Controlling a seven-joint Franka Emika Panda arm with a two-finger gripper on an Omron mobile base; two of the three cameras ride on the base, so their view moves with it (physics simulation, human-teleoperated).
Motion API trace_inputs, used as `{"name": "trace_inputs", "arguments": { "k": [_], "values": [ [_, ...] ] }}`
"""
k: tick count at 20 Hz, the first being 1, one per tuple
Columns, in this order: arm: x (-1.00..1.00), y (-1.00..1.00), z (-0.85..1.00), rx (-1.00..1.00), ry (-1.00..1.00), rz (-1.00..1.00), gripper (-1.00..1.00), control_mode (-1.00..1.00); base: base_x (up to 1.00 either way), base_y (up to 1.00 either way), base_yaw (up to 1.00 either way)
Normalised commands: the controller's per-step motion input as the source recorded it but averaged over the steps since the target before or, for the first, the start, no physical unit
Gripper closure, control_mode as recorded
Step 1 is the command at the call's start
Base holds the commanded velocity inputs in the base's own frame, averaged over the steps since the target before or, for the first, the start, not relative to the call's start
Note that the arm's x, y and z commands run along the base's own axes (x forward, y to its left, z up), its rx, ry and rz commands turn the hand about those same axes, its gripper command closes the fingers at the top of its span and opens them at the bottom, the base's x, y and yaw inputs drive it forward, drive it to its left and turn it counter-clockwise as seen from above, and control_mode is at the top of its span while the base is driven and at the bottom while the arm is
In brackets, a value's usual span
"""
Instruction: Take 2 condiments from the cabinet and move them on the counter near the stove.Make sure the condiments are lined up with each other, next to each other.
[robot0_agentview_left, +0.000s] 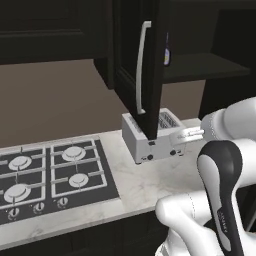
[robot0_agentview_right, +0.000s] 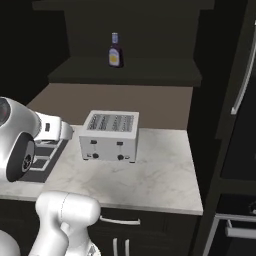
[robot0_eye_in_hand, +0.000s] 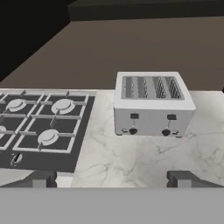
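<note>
Right base view looks straight into the open black wall cabinet, where a small dark bottle with a yellow label and pale blue neck stands upright on the dark inner shelf, alone near the middle. In the left base view the cabinet's door swings out edge-on, its long silver bar handle facing the camera, and just a sliver of the bottle shows past the door's edge. I cannot make out the second condiment, the squat jar, in any of the three views.

Below the shelf a boxy silver slotted toaster sits on the white-grey marbled stone counter, with two small dark knobs low on its brushed front. Hand view gives the plainest look at its top slots, and shows the flat black gas stove just to the toaster's left, set into the same worktop, with round silver burners under thin pale grey grates and a small knob at its front edge. The left base view shows four burners and a row of front knobs.

Two small dark fingertips of the gripper rise at the bottom of the hand view, spread as wide as they go, with bare marble between them and nothing held. They hang above the counter's front part, well apart from the bottle on the shelf.
</note>
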Motion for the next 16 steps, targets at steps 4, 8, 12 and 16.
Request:
{"name": "trace_inputs", "arguments": {
  "k": [4,8,12,16],
  "values": [
    [0.00,0.00,0.00,0.00,0.00,0.00,-1.00,1.00,0.15,-0.44,0.00],
    [0.00,0.00,0.00,0.00,0.00,0.00,-1.00,1.00,0.00,-0.52,0.00],
    [0.00,0.00,0.00,0.00,0.00,0.00,-1.00,1.00,0.04,-0.44,0.00],
    [0.00,0.00,0.00,0.00,0.00,0.00,-1.00,1.00,0.29,-0.05,0.00]
  ]
}}
